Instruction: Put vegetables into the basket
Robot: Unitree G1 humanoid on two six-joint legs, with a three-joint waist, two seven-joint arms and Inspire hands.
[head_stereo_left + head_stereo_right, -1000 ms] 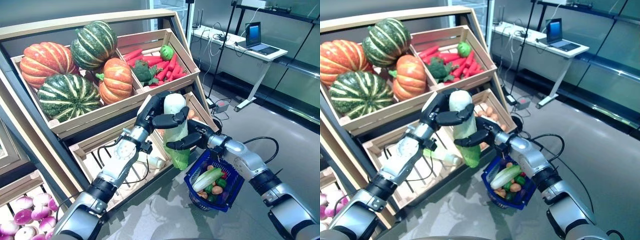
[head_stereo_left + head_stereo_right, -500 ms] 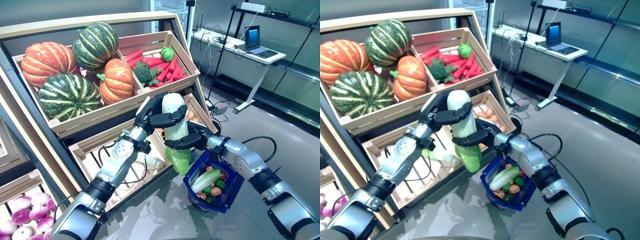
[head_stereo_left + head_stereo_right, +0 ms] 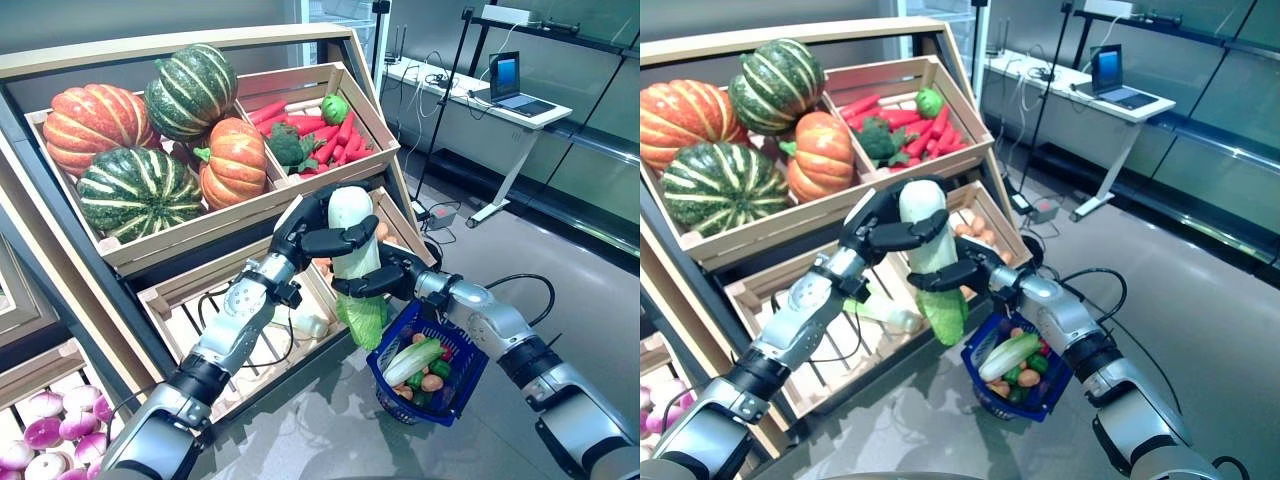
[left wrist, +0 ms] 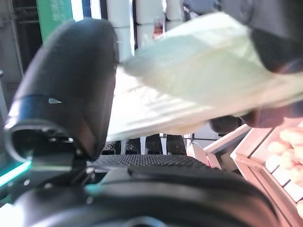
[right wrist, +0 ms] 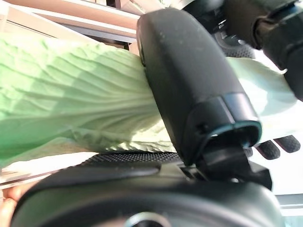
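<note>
A long pale napa cabbage (image 3: 352, 250), white at its upper end and leafy green at its lower end, hangs upright in front of the stand's lower crate. My left hand (image 3: 318, 232) is curled round its white upper part. My right hand (image 3: 375, 282) is curled round its middle, just below the left hand. The cabbage also shows in the left wrist view (image 4: 199, 90) and in the right wrist view (image 5: 71, 113). The blue plastic basket (image 3: 465, 385) stands on the floor to the lower right of the cabbage. It holds another napa cabbage (image 3: 412, 360) and small green and orange vegetables.
The wooden vegetable stand (image 3: 190, 235) fills the left and centre, with crates on sloped shelves. A white desk (image 3: 480, 95) with a laptop stands at the back right. Grey floor (image 3: 560, 260) lies to the right of the basket.
Both hands now hold the cabbage; it has shifted very slightly between the frames. The view has shifted slightly, and the basket stays put.
</note>
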